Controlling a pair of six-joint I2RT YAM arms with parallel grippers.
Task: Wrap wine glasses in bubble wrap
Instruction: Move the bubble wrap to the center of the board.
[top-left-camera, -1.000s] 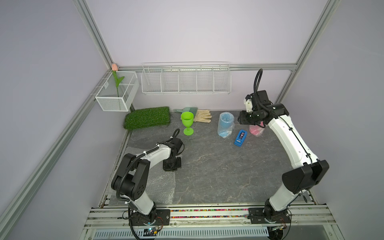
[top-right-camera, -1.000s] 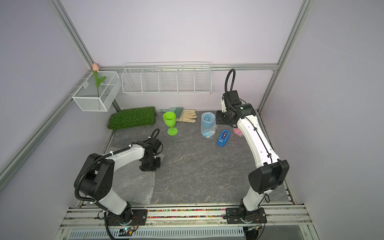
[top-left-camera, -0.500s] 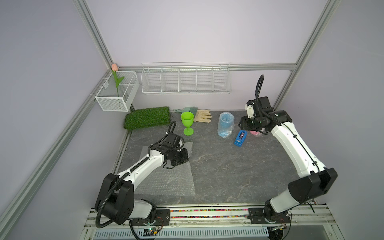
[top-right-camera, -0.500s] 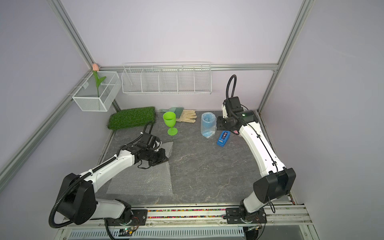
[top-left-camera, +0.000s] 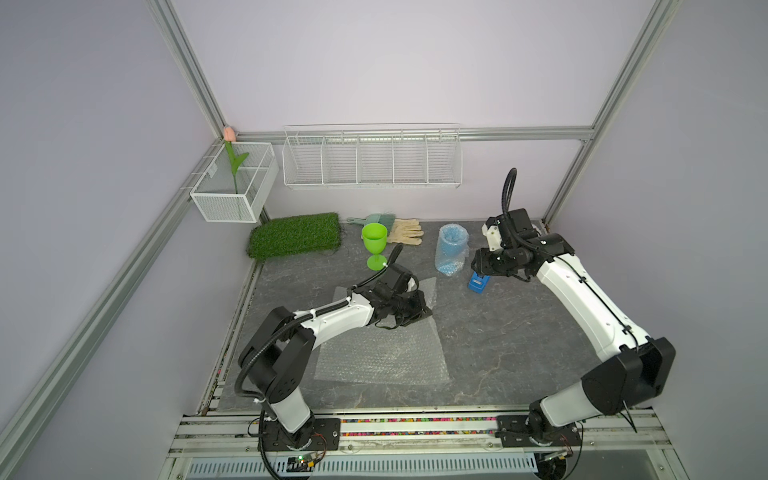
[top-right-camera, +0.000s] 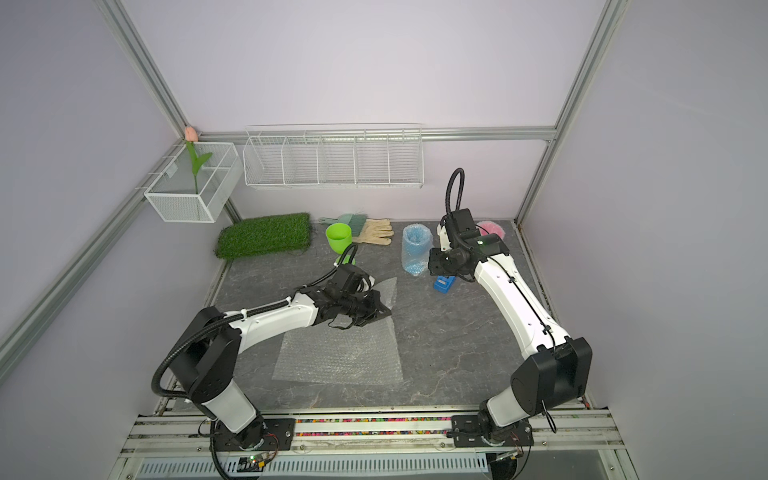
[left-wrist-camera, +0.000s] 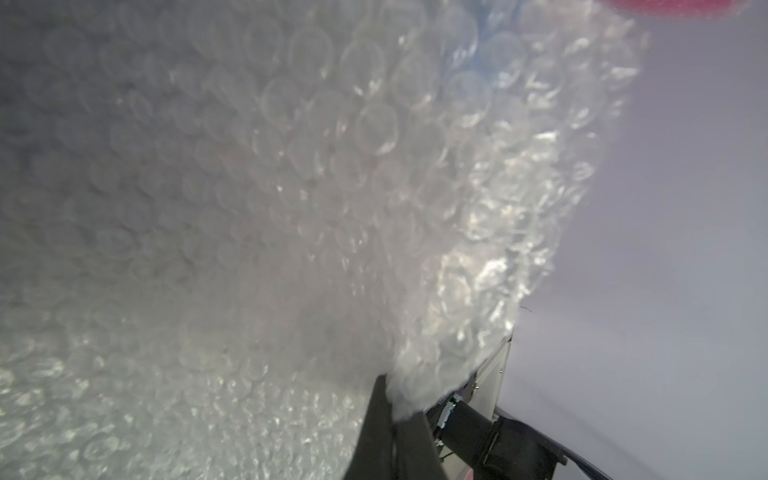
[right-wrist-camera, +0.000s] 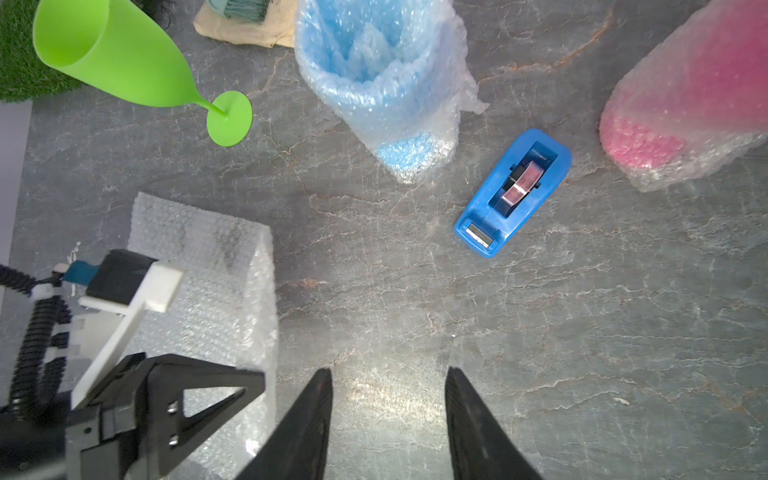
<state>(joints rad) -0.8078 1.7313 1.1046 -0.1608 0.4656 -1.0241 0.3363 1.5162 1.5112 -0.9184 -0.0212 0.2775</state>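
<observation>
The left claw (top-left-camera: 419, 311), pinched shut on one edge of the bubble wrap sheet (top-left-camera: 382, 353), has dragged it across the tabletop (top-left-camera: 519, 332) to lie near the lime green goblet (top-left-camera: 375, 243), the only goblet still bare. The right claw (right-wrist-camera: 388, 374), half open and empty, has sunk lower over the tape dispenser; that goblet is probably next to be wrapped.

Counted 3 goblets: lime green goblet (top-left-camera: 375, 243) was bare; blue goblet (top-left-camera: 451, 249) and pink goblet (top-right-camera: 492, 227) were each wrapped. Loose bubble wrap sheet (top-left-camera: 386, 353): 1. Tape dispenser (top-left-camera: 478, 283): 1. Turf mat (top-left-camera: 296, 235): 1. Hand brush (top-left-camera: 380, 219): 1. Work glove (top-left-camera: 407, 232): 1 seen, couldn't tell if pair. Wall baskets: 2, mesh box (top-left-camera: 232, 199) and long rack (top-left-camera: 372, 164). Fake tulip (top-left-camera: 233, 162): 1.
</observation>
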